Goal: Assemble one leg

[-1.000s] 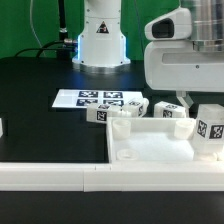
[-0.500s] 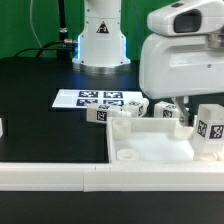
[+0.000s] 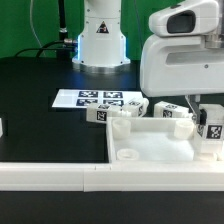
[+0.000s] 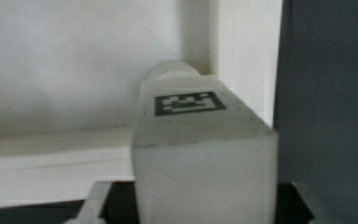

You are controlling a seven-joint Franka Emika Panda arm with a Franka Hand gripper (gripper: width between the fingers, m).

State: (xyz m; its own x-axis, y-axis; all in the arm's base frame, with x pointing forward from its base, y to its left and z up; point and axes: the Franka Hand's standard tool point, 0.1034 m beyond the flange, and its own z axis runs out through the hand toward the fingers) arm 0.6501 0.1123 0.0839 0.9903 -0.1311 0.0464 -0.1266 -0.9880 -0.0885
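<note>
The leg (image 3: 212,128), a white block with a black-and-white tag, stands upright at the right corner of the large white panel (image 3: 150,145). My gripper (image 3: 203,112) is down over it from above and partly hides it. In the wrist view the leg (image 4: 194,150) fills the middle between my two dark fingers, with its tagged face towards the camera and its round end against the panel's rim (image 4: 87,140). The gripper (image 4: 202,208) is still closing on the leg, its pads at both sides.
Three more legs (image 3: 100,113) (image 3: 133,108) (image 3: 172,111) lie behind the panel, in front of the marker board (image 3: 85,98). The robot base (image 3: 100,40) stands behind. A long white rail (image 3: 50,175) runs along the front.
My gripper has turned and partly closed around the standing leg. The leg and the other parts have stayed in place.
</note>
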